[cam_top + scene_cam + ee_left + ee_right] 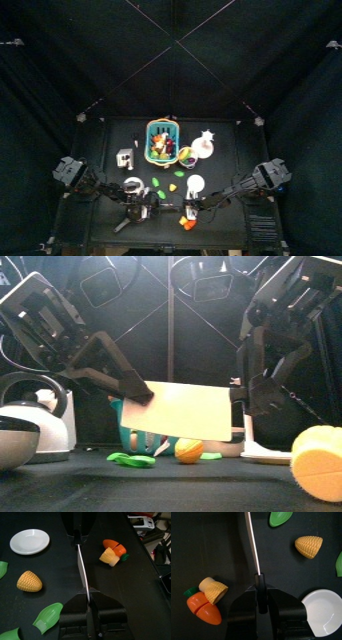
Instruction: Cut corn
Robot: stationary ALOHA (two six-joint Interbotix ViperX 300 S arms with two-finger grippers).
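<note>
Both arms hang low over the front of the table (pixel 100 160) — the left gripper (pixel 89 614) and the right gripper (pixel 258 604) are each clamped on the same toy cleaver knife (pixel 177 408), held on its edge. One yellow corn piece (pixel 29 581) lies alone near a white bowl (pixel 30 540). The other corn piece (pixel 109 557) lies near the front edge, touching a carrot (pixel 115 547).

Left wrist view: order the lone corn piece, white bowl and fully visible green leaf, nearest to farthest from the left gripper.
1. Green leaf, beside the left gripper holding the knife.
2. Lone corn piece, same side, farther out.
3. White bowl, same side, farthest.
</note>
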